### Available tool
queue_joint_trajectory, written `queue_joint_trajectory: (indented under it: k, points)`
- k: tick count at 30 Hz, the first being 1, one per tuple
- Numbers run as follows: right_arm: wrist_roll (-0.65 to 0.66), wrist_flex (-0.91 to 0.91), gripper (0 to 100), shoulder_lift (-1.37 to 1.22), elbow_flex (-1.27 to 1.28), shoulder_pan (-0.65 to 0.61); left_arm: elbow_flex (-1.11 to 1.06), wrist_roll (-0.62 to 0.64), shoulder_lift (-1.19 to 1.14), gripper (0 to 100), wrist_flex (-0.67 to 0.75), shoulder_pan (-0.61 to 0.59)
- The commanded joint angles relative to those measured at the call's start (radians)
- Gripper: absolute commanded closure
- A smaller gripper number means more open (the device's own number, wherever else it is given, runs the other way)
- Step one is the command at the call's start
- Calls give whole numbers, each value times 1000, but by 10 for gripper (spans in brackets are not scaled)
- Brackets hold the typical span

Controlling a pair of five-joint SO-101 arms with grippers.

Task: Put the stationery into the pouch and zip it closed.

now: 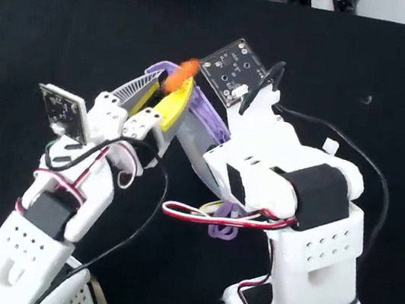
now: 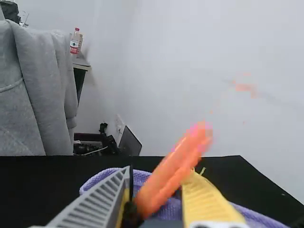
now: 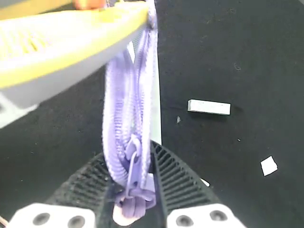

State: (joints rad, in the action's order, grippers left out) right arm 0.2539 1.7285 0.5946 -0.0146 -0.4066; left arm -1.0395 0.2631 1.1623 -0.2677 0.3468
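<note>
**Position relative to end effectors.** The left end effector [image 1: 164, 93] is opening around the orange marker [image 1: 183, 72]. The marker sits between the grey ribbed finger [image 2: 102, 202] and the yellow finger [image 2: 204, 204], and its free end projects beyond the fingertips. The right end effector [image 3: 130, 164] is clenched on the pouch [image 1: 207, 110], with its black ribbed fingers closed on either side of the zip line at the zip pull. The pouch is at the middle of the table [image 1: 399, 75], between the two arms. The marker and the left fingers are directly over the pouch's far-left end, and the yellow finger lies across the zip.

**Quantities.**
- Orange marker: one
- Purple pouch: one
- White block [image 3: 209, 107]: one, lying on the table to the right of the pouch, apart from it
- Small white scrap [image 3: 269, 166]: one, also on the table, separate from the block

**Orientation.** The marker's long axis runs from near-left to far-right, and its free end points far and right. The pouch's long axis runs from far-left, at the left end effector, to near-right, under the right arm. The zip line follows that axis.
</note>
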Motion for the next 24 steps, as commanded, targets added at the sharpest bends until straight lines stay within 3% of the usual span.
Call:
queue_joint_trajectory:
  k: [1,8,14,19,24]
  points:
    - [-9,17,986,27,-1,-17,59,-5,-101,834,3,15]
    - [-9,17,986,27,-1,-17,74,-8,-149,834,2,12]
    - [-9,17,986,28,-1,-12,93,0,-147,834,-14,-117]
    - [-9,17,986,28,-1,38,203,-18,-164,830,-239,-180]
    - [-9,14,986,28,-7,152,286,-218,-227,830,-413,-203]
